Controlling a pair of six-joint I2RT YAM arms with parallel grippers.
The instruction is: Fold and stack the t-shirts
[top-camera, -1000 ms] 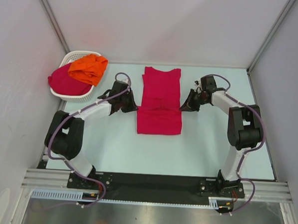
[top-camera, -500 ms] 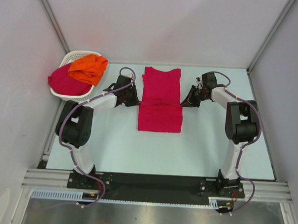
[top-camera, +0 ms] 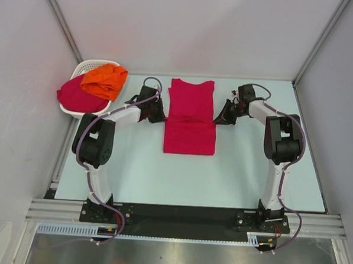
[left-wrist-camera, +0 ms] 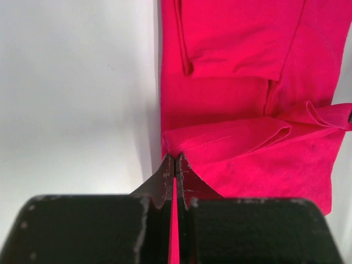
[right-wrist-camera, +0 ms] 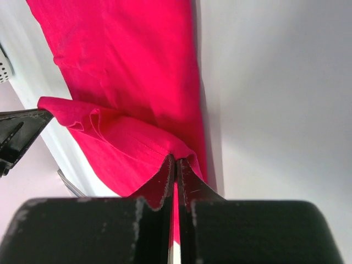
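Observation:
A crimson-pink t-shirt (top-camera: 190,118) lies lengthwise in the middle of the table, its bottom hem lifted and carried toward the collar. My left gripper (top-camera: 161,117) is shut on the hem's left corner (left-wrist-camera: 175,158). My right gripper (top-camera: 217,120) is shut on the hem's right corner (right-wrist-camera: 176,158). The raised hem sags between them over the flat shirt (left-wrist-camera: 236,82), (right-wrist-camera: 132,60). Another crimson-pink shirt (top-camera: 78,95) and a bright orange shirt (top-camera: 105,81) sit heaped in the white basket (top-camera: 67,110).
The white slotted basket stands at the far left corner against the wall. Grey walls close in the pale table (top-camera: 246,165) at back and sides. The arm bases stand on the black rail (top-camera: 184,215) at the near edge.
Both grippers have moved away from the near edge toward the collar, carrying the hem; the fold line has travelled farther up the shirt. Both arms stretched out more.

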